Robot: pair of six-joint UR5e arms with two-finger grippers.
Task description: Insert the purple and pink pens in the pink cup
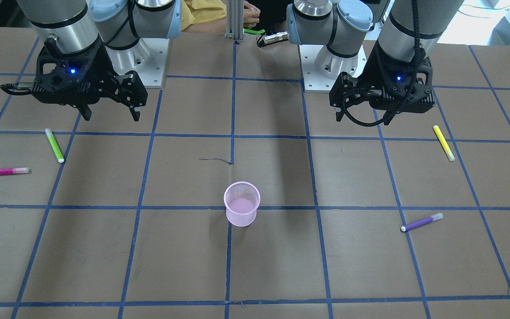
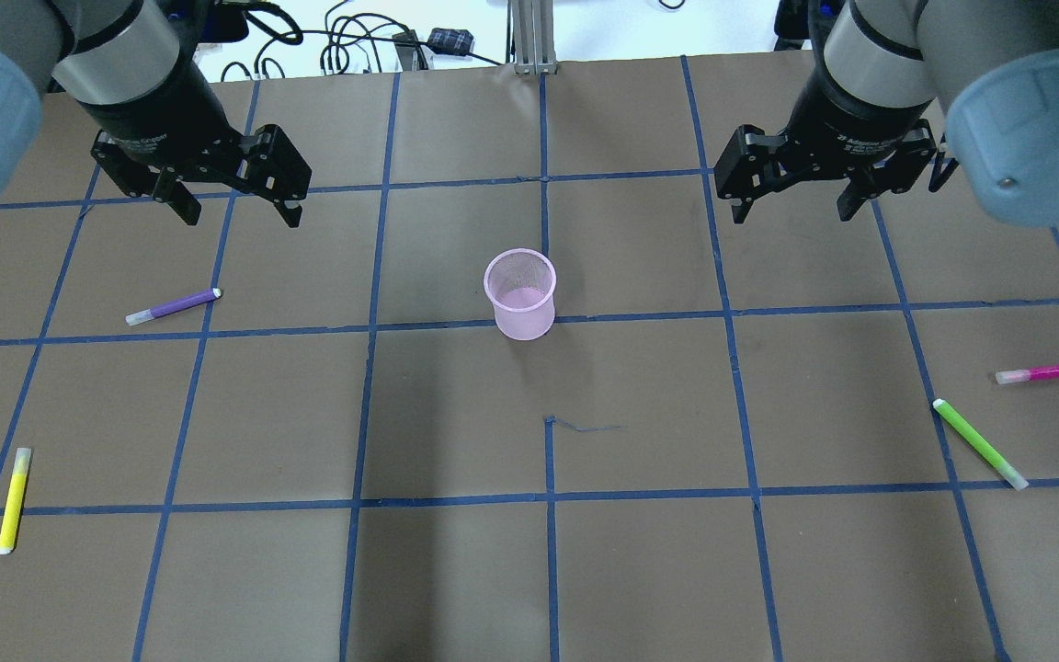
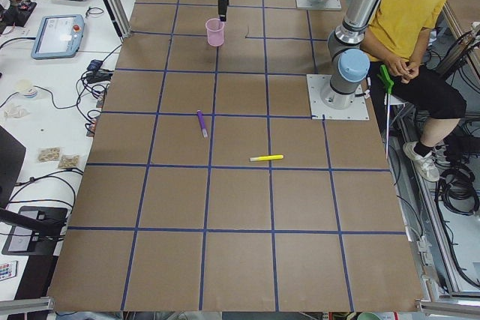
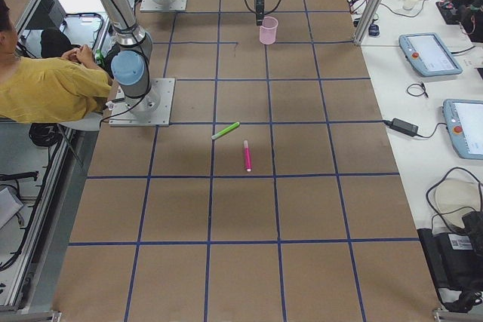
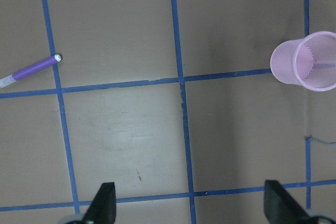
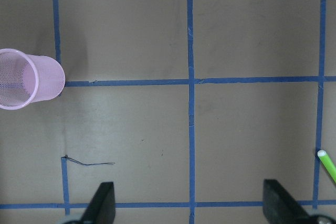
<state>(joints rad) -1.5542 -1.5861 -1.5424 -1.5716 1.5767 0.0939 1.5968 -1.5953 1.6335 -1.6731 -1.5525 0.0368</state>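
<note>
The pink mesh cup (image 2: 520, 294) stands upright and empty at the table's middle, also in the front view (image 1: 242, 204). The purple pen (image 2: 173, 306) lies on the table on my left side, a little farther from me than my left gripper (image 2: 241, 217), which is open and empty above the table. The pink pen (image 2: 1050, 371) lies far to my right. My right gripper (image 2: 792, 214) is open and empty, well away from it. The left wrist view shows the purple pen (image 5: 31, 69) and the cup (image 5: 310, 61). The right wrist view shows the cup (image 6: 26, 78).
A green pen (image 2: 980, 444) lies close to the pink pen on the right. A yellow pen (image 2: 14, 499) lies at the near left. Blue tape lines grid the brown table. A person in yellow (image 3: 409, 13) sits behind the robot bases.
</note>
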